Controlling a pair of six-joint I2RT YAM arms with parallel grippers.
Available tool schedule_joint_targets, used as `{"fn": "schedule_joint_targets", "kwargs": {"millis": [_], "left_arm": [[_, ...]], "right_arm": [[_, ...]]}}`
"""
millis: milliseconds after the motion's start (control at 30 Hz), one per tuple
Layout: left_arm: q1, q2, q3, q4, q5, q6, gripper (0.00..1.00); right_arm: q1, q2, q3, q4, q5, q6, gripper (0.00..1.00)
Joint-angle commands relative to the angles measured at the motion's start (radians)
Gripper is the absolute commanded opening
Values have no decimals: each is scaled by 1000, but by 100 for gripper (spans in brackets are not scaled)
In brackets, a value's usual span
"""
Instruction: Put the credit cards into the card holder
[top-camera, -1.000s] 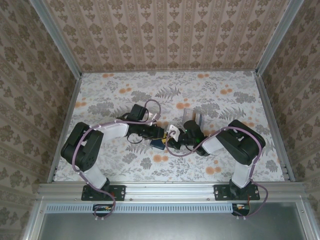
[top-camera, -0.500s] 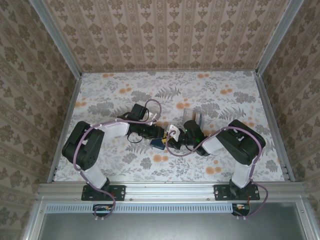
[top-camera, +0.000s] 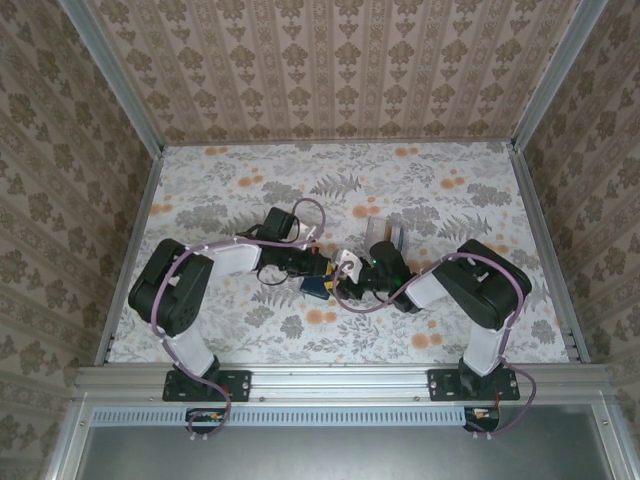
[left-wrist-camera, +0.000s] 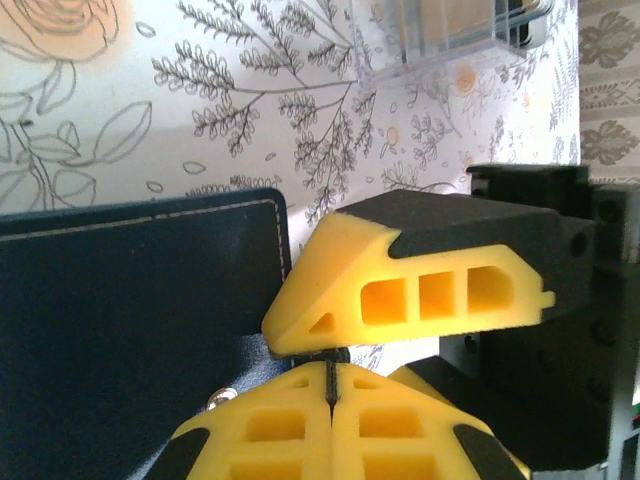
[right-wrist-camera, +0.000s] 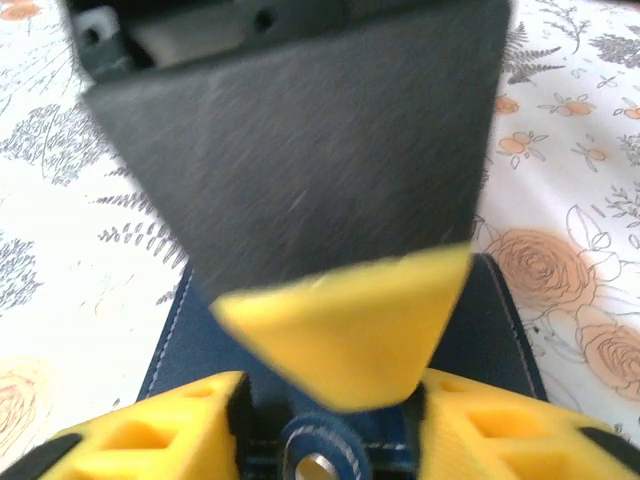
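Note:
The dark navy card holder (top-camera: 316, 289) lies on the table between both arms. In the left wrist view the card holder (left-wrist-camera: 130, 340) is at the left, and my left gripper (left-wrist-camera: 330, 372) is shut at its right edge, its yellow pads pressed together. My right gripper (right-wrist-camera: 330, 400) is open and straddles the holder's round snap tab (right-wrist-camera: 320, 462). A yellow finger of the right gripper (left-wrist-camera: 400, 290) touches my left fingertips. An orange-tan credit card (left-wrist-camera: 440, 20) stands in a clear rack (left-wrist-camera: 400, 65). In the top view the left gripper (top-camera: 326, 272) and right gripper (top-camera: 342, 284) meet over the holder.
The clear slotted rack (top-camera: 385, 238) stands just behind the two grippers. The left gripper's black and yellow finger (right-wrist-camera: 340, 320) crosses close in front of the right wrist camera, blurred. Patterned walls enclose the floral table (top-camera: 220, 200) on three sides.
My left gripper's jaws have closed together. My right gripper's jaws have spread wider. The left arm has shifted slightly right; the card holder stays in place.

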Motion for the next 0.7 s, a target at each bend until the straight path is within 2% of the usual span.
{"fn": "schedule_joint_targets", "kwargs": {"millis": [0, 233, 400, 433, 500, 667], "left_arm": [[22, -3, -19, 42, 39, -8, 0], [38, -2, -6, 16, 56, 13, 0], [40, -1, -6, -2, 67, 29, 0], [40, -5, -6, -8, 64, 34, 8], [40, -13, -11, -10, 57, 46, 15], [9, 7, 21, -74, 41, 95, 18]], "right_arm": [[0, -55, -48, 23, 2, 5, 52], [-2, -115, -129, 57, 50, 43, 55], [-2, -137, -123, 11, 40, 33, 54], [-2, -138, -119, 5, 41, 33, 54], [-2, -135, -107, -22, 39, 25, 54], [-2, -113, -95, -20, 41, 14, 54]]}}
